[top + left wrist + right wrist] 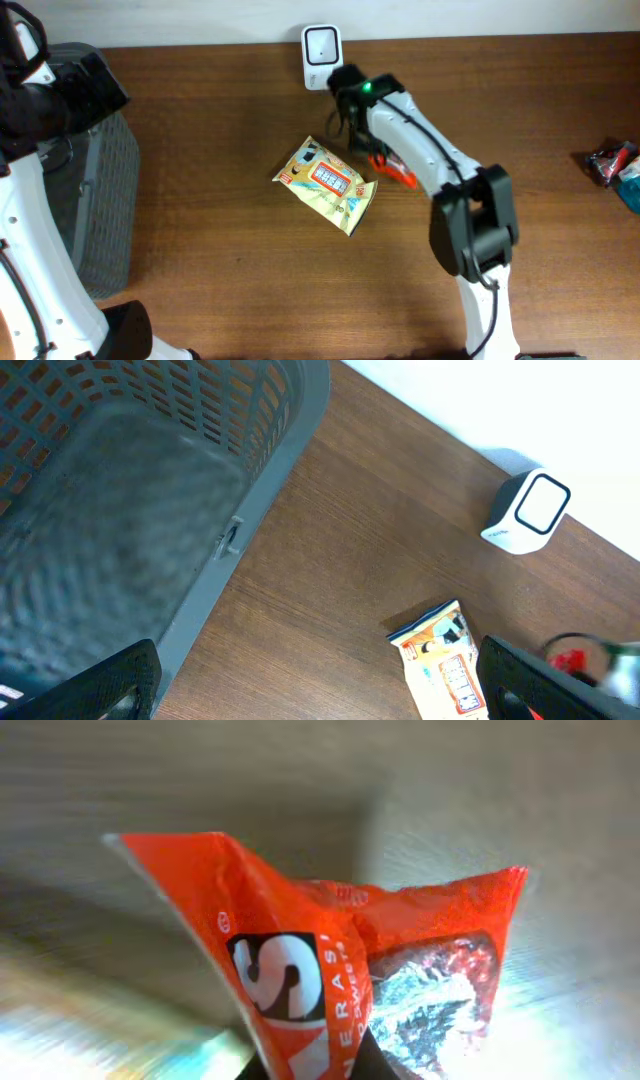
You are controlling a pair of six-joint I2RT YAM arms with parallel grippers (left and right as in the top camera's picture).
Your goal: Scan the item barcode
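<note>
A red packet is being gripped by the right end effector at the yellow pouch's three o'clock; the left end effector is being held open.

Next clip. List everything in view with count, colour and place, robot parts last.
scanner: 1, white, far table edge
snack packet: 1, yellow, mid-table, lying flat
red packet: 1, red-orange, just right of the snack packet
basket: 1, grey, left end
wrappers: count unclear, red and blue, right edge
table: 1, brown wood
left gripper: 1, dark fingers, open, empty, beside the basket
right gripper: 1, dark fingers, shut on the red packet
</note>
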